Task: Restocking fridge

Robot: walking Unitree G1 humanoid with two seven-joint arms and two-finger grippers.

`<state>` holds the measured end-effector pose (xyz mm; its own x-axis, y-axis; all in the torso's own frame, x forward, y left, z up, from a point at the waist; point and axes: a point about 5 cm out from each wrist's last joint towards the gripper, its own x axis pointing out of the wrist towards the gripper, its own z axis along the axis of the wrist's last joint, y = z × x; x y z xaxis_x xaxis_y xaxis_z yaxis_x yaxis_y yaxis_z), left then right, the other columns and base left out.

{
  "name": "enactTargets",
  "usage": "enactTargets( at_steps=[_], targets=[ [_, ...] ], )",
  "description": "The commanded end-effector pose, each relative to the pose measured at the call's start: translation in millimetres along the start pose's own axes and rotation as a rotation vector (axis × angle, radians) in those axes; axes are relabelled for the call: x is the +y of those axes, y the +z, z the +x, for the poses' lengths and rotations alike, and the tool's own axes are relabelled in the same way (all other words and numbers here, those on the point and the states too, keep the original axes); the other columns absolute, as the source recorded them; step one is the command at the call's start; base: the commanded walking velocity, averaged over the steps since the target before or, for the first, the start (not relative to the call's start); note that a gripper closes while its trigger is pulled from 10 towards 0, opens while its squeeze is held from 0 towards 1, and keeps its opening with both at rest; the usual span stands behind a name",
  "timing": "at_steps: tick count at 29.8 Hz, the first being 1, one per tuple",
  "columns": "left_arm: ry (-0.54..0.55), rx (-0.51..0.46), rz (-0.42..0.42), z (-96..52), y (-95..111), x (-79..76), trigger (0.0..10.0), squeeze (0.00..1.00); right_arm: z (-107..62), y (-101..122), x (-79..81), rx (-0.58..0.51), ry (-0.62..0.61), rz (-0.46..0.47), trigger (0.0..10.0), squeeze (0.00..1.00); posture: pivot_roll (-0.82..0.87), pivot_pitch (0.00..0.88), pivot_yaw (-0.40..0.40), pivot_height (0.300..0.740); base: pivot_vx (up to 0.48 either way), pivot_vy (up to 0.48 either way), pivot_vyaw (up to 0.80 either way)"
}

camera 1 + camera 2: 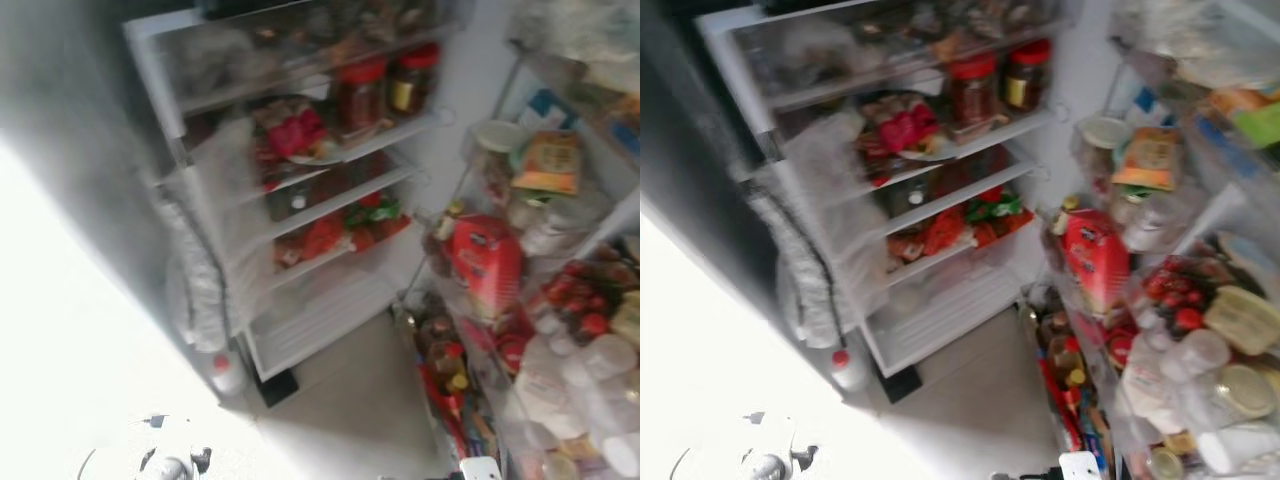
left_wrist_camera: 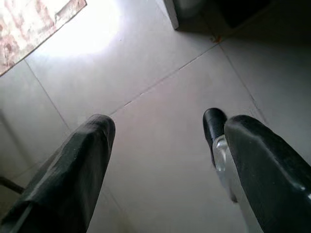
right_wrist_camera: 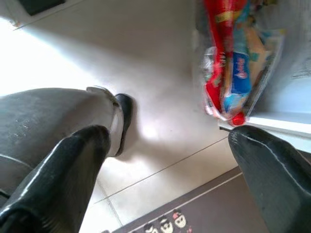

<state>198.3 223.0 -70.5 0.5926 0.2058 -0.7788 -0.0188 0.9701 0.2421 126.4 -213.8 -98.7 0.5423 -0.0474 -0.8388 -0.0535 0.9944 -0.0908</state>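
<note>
Fridge (image 1: 300, 190) open ahead, well apart from both grippers' spread, empty fingers (image 2: 73, 170) (image 3: 63, 170).

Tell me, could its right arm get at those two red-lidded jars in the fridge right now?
Probably not yet. The right tool hangs open over the floor, while the jars sit high on a shelf.

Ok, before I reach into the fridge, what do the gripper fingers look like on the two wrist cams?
Left gripper: two long, thick black fingers with a matte, slightly textured surface and rounded tips, wide apart. Right gripper: the same pair of black fingers, a little glossier where light catches the edges, also wide apart. No cables or markings can be made out on either.
</note>
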Motion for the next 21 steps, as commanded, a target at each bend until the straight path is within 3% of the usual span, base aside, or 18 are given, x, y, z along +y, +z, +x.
enactTargets(
  at_steps=[1, 7, 14, 21],
  targets=[
    [-0.006, 0.041, 0.007, -1.6, -12, 0.7, 10.0, 0.00, -1.0, -6, 5.8, 0.020, 0.017, 0.013, 10.0, 0.00, -0.22, 0.129, 0.002, 0.740, 0.000, 0.368, 0.00],
    [-0.004, 0.049, 0.011, -1.8, -14, 4.4, 10.0, 0.00, -0.9, -6, 5.4, 0.022, 0.012, 0.015, 10.0, 0.00, -0.22, 0.134, 0.002, 0.740, 0.000, 0.368, 0.00],
    [-0.016, 0.053, 0.014, -2.2, -15, -3.1, 10.0, 0.00, -0.8, -6, 4.9, 0.019, 0.006, 0.020, 10.0, 0.00, -0.22, 0.139, 0.000, 0.740, 0.000, 0.322, 0.00],
    [-0.021, 0.061, 0.027, -2.7, -17, -6.3, 10.0, 0.00, -0.7, -5, 4.5, 0.017, 0.000, 0.026, 10.0, 0.00, -0.22, 0.147, -0.001, 0.740, 0.000, 0.000, 0.00]
  ],
)
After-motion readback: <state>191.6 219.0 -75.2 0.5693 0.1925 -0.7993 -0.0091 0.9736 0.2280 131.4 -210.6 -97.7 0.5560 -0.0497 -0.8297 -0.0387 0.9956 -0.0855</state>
